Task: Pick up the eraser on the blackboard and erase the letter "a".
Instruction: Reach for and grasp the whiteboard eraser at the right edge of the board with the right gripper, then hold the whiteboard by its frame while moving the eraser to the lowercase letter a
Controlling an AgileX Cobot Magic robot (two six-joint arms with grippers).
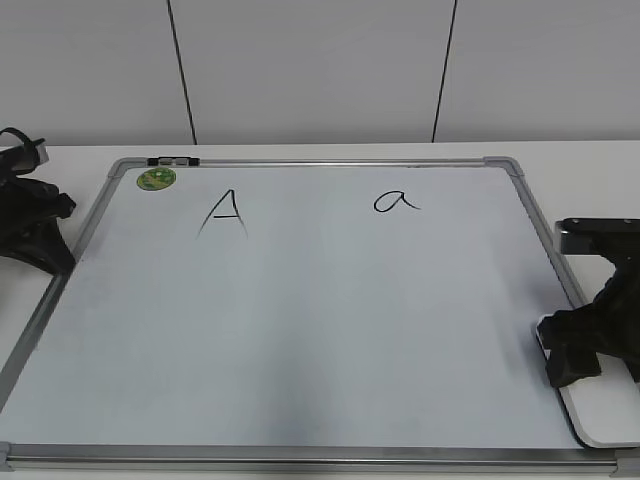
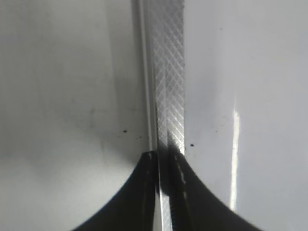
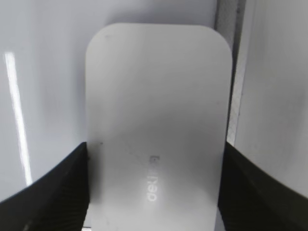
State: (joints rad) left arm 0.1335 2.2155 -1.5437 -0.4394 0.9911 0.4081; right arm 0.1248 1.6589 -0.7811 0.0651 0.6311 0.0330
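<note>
Eraser lies between the right tool's spread fingers, both touching its sides.

Bright, even light on the exterior view, shadows faint; both wrist views soft and blurred up close; a thin vertical glare streak runs down the blackboard; grey lettering on the eraser is smeared.

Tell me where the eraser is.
The eraser fills the right wrist view between the right gripper's fingers; in the exterior view it sits at the blackboard's lower right corner.
</note>
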